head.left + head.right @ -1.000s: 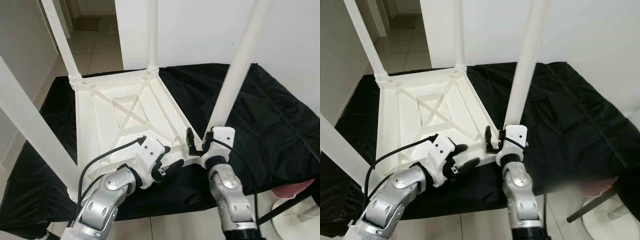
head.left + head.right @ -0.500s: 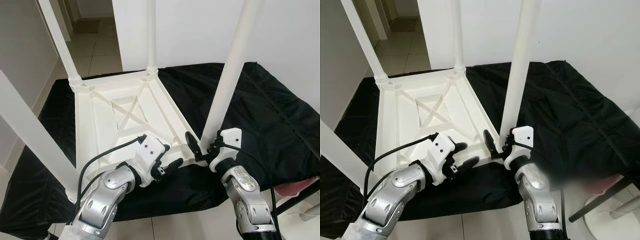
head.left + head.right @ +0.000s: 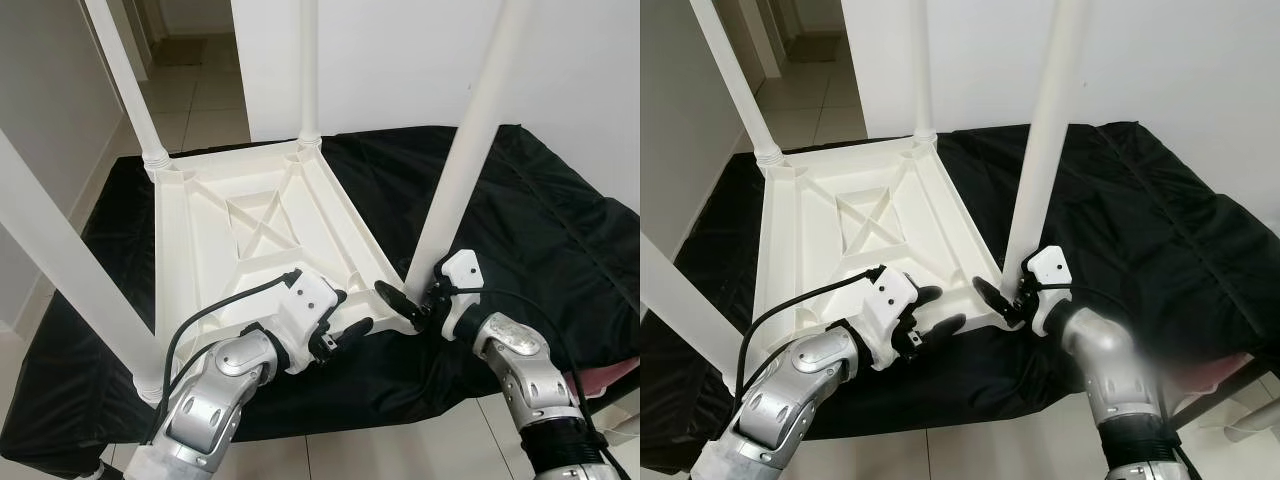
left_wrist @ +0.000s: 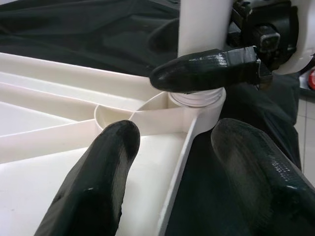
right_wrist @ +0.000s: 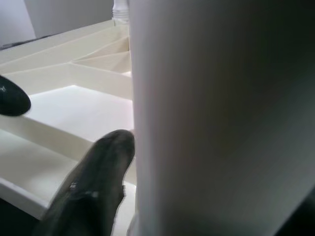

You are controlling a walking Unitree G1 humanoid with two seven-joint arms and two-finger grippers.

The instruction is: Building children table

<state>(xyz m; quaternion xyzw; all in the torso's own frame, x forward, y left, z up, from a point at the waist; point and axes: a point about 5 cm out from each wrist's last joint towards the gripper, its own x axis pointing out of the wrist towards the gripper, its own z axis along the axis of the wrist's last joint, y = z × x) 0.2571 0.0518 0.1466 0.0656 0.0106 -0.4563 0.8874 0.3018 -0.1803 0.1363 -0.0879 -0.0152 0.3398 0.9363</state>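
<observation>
1. Your white children's table [image 3: 250, 230] lies upside down on a surface covered in black cloth [image 3: 520, 220], underside ribs facing up, with legs standing up from its corners.
2. It sits toward the left half of the cloth; its near edge runs close to the cloth's near edge.
3. Far-left leg [image 3: 125, 85] and far-right leg [image 3: 308, 70] stand in their far corner sockets. A near-left leg [image 3: 70, 270] rises at the near-left corner, very close to the head camera.
4. Near-right leg [image 3: 470, 140] stands upright in the near-right corner socket [image 4: 197, 101]; the threaded collar at its base shows in your left wrist view.
5. Your right gripper [image 3: 415, 305] is at the base of that near-right leg. One black finger [image 4: 204, 69] lies across the leg just above the collar, on the table side. The wrist body sits on the other side of the leg.
6. In the right wrist view the leg is hard up against the camera with one finger [image 5: 93, 189] beside it. The second finger is hidden, so you cannot tell if the grip has closed on the leg.
7. Your left gripper [image 3: 345, 325] hovers at the table's near edge, just left of that corner, pointing at it.
8. Its fingers [image 4: 96, 182] are spread wide, holding nothing, one over the table's underside and one over the cloth, straddling the rim.
9. Tiled floor [image 3: 200, 90] and a white wall [image 3: 400, 60] lie beyond the cloth's far edge.
</observation>
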